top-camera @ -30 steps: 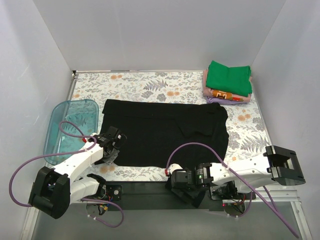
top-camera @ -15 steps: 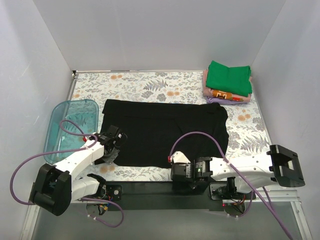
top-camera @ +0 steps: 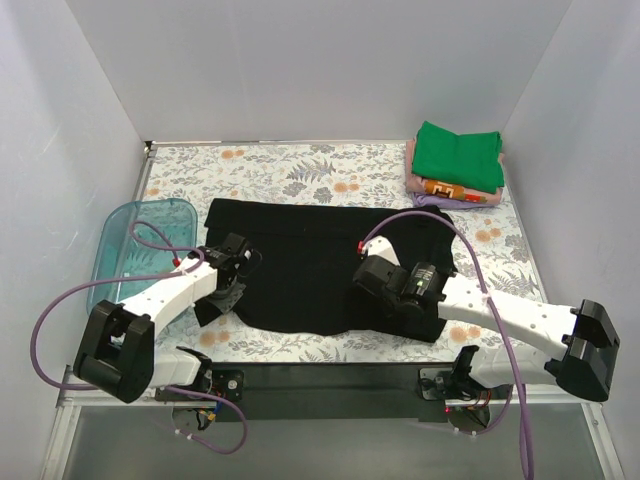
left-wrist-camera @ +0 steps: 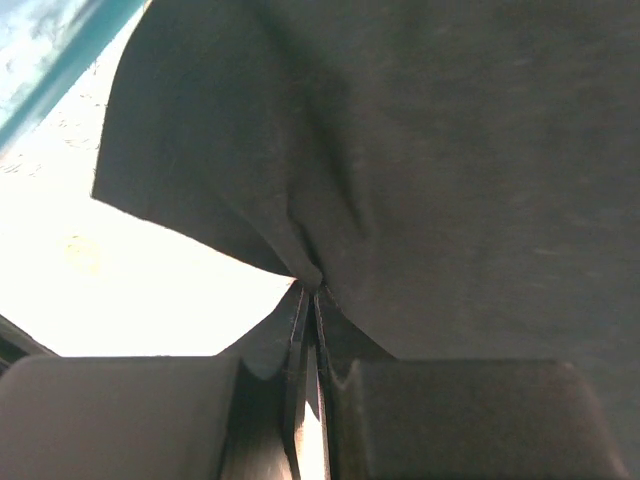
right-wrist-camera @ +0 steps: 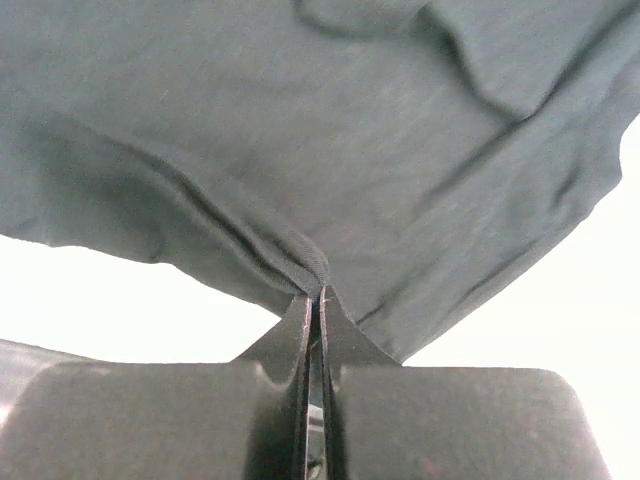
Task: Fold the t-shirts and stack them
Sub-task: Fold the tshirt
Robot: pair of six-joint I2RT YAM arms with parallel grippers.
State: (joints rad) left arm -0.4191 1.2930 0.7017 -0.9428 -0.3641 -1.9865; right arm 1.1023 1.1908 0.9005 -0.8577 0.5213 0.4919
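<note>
No text, label, brand or number can be read in any view. The orange shirt [top-camera: 446, 188] has a pattern, too small to tell if it holds letters.

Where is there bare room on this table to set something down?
Widest: the far table strip between back wall and black t-shirt, left of the folded stack. Smaller: right of the shirt, nearer than the stack. Crowded: the near half, where left pincer and right pincer grip the hem, teal tray alongside.
</note>
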